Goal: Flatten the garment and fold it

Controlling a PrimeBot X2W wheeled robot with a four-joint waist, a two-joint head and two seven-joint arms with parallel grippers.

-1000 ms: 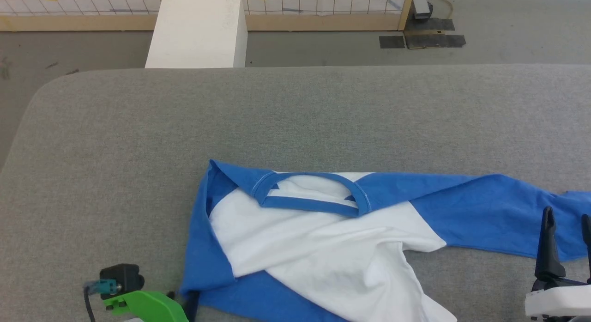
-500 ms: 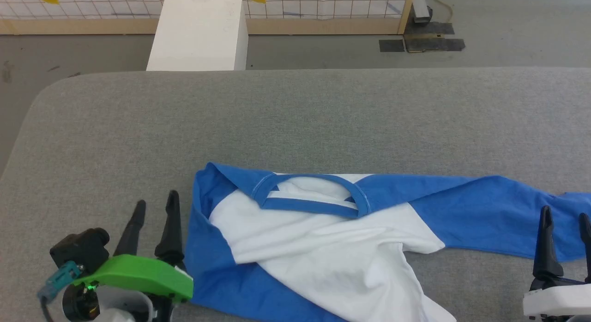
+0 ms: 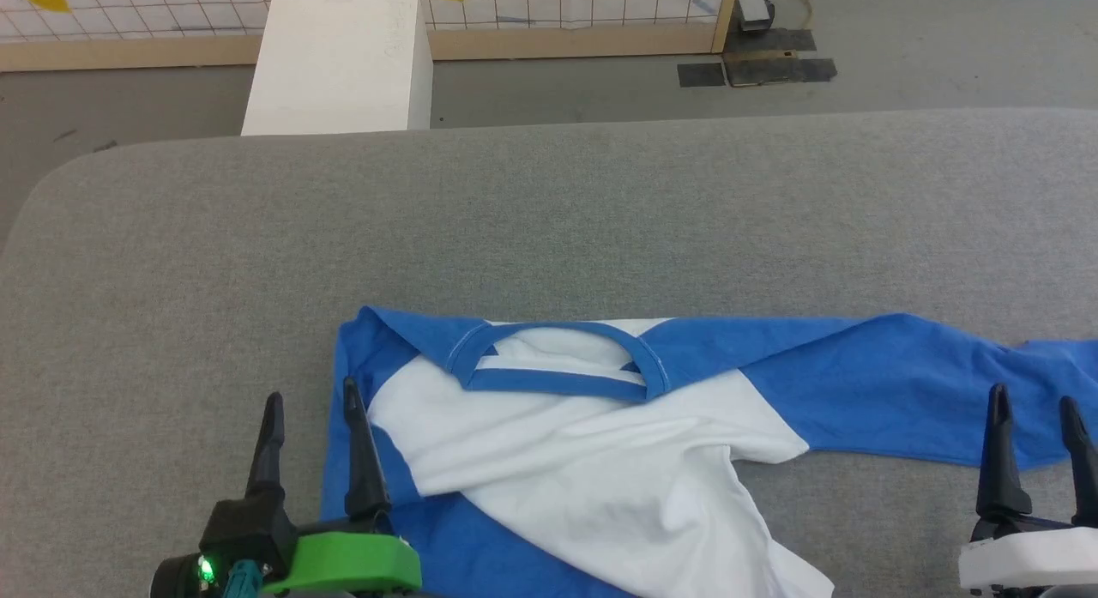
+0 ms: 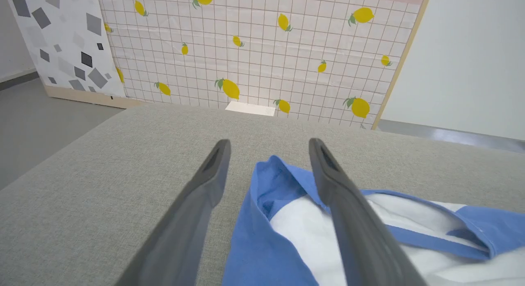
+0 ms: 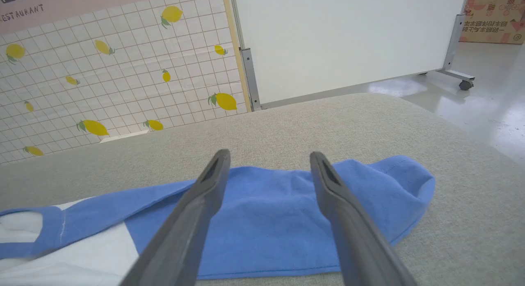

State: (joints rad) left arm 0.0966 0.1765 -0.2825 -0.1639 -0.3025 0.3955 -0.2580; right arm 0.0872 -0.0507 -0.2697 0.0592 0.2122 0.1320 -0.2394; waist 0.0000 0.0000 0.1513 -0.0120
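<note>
Fingers (image 3: 268, 443) of the left gripper (image 3: 311, 390) spread wide, empty, straddling the garment's (image 3: 583, 461) left blue edge, garment lying rumpled across the grey table (image 3: 549, 220), white box (image 3: 339, 62) beyond the far edge, right gripper (image 3: 1031, 395) agape too, holding nothing, over the right blue sleeve

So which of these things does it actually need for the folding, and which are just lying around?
For the job:
blue-and-white T-shirt, lying rumpled, one sleeve stretched out
left pincer, open at the shirt's edge
right pincer, open by the stretched sleeve
grey padded table under the shirt

Just lying about:
white box beyond the table
lemon-patterned panel
white board on wheels
</note>
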